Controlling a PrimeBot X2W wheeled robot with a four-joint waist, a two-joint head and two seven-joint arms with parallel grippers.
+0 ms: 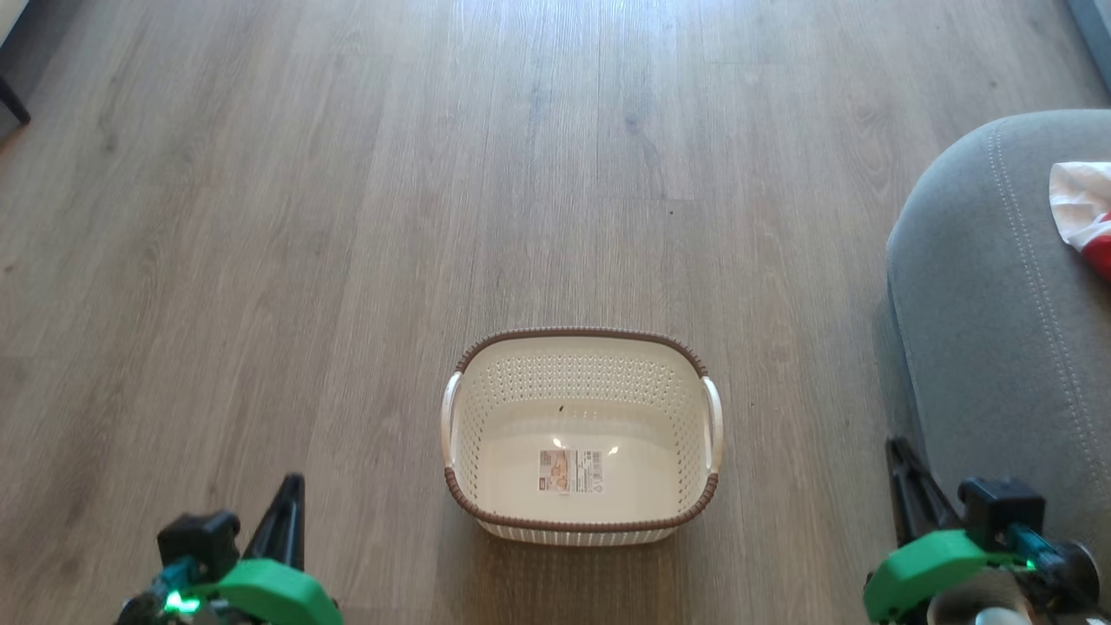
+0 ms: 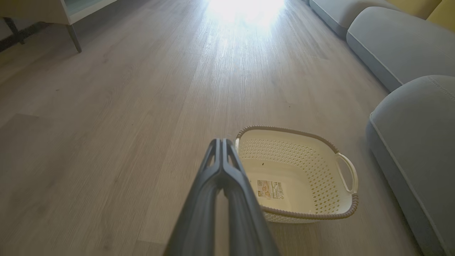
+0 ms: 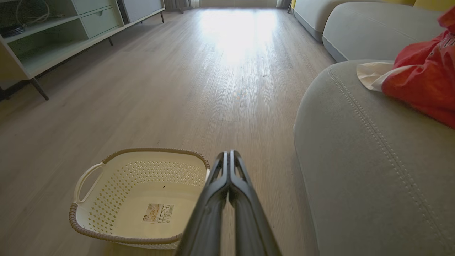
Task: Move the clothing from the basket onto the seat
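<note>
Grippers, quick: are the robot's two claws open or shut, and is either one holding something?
The left gripper is shut, holding nothing.
The right gripper is shut, holding nothing.

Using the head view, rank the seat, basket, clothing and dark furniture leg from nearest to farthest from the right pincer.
From the right pincer:
1. Seat, immediately beside it.
2. Basket, on the floor to its left.
3. Clothing, farther up on the seat.
4. Furniture leg, far top-left corner.
</note>
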